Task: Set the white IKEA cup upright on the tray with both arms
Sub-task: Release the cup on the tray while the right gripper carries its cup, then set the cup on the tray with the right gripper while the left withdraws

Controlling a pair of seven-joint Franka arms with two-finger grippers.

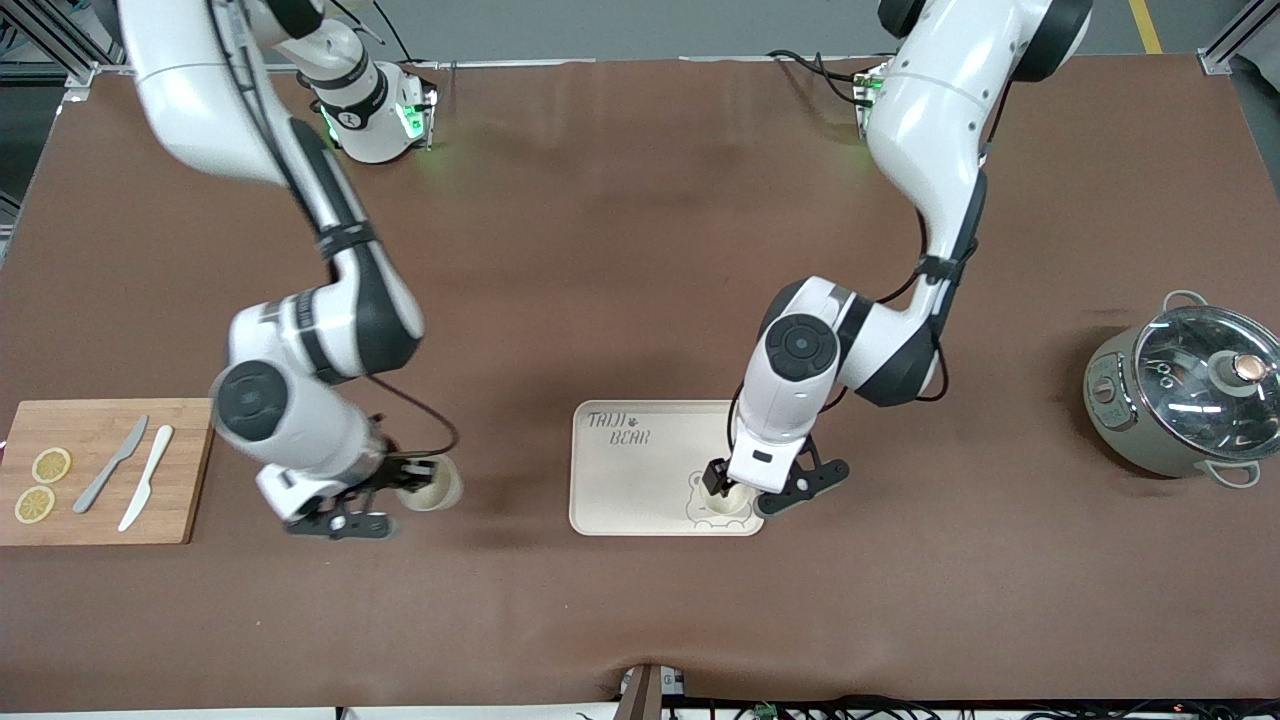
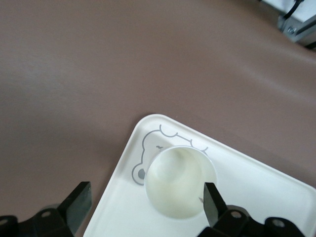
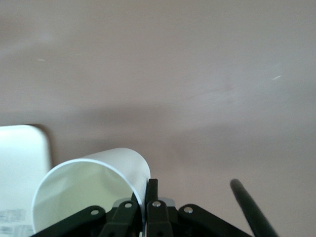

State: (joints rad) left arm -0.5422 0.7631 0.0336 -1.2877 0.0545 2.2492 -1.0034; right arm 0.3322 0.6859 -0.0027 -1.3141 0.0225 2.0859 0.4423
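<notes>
two white cups were in play. one cup (image 1: 727, 503) stood upright, mouth up, on the tray (image 1: 630, 480), sitting on the bear drawing (image 2: 148, 153) at the tray corner nearest the front camera toward the left arm's end. the left gripper (image 1: 735, 490) was over that cup, fingers (image 2: 213, 202) spread wide, one finger at the rim and the other out past the tray's edge, not gripping it.

the right gripper (image 1: 405, 478) was pinched shut on the rim of a second cup (image 1: 436, 484), fingers (image 3: 150, 197) clamping the wall, cup tipped on its side with the mouth toward the wrist camera. it was over bare table between the cutting board (image 1: 100, 470) and the tray; contact with the table couldn't be told.

the board carried two knives (image 1: 128, 476) and two lemon slices (image 1: 42, 484). a lidded pot (image 1: 1180, 400) sat toward the left arm's end.
</notes>
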